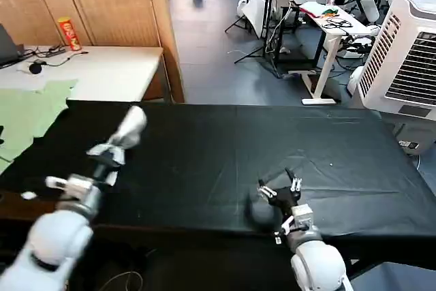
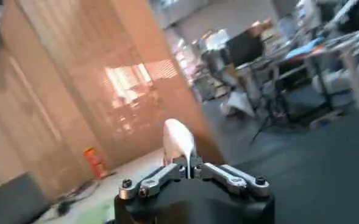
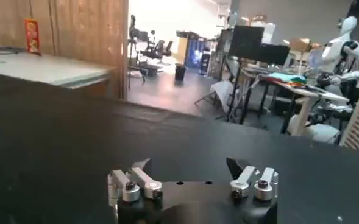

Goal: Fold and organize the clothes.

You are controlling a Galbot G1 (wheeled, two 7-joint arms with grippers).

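The clothes are in view. My left gripper (image 1: 136, 118) is raised over the left part of the black table (image 1: 225, 142), its fingers (image 2: 179, 139) pressed together with white cloth between them. My right gripper (image 1: 278, 183) hovers low near the table's front edge, right of centre. It is open, with its dark fingertips wide apart above bare black cloth (image 3: 188, 164).
A pale green garment (image 1: 27, 110) lies at the far left, partly on a white desk (image 1: 112, 73) holding a red can (image 1: 69, 34) and cables. A white cooler unit (image 1: 405, 52) stands at the back right. Beyond the table are open floor and work desks.
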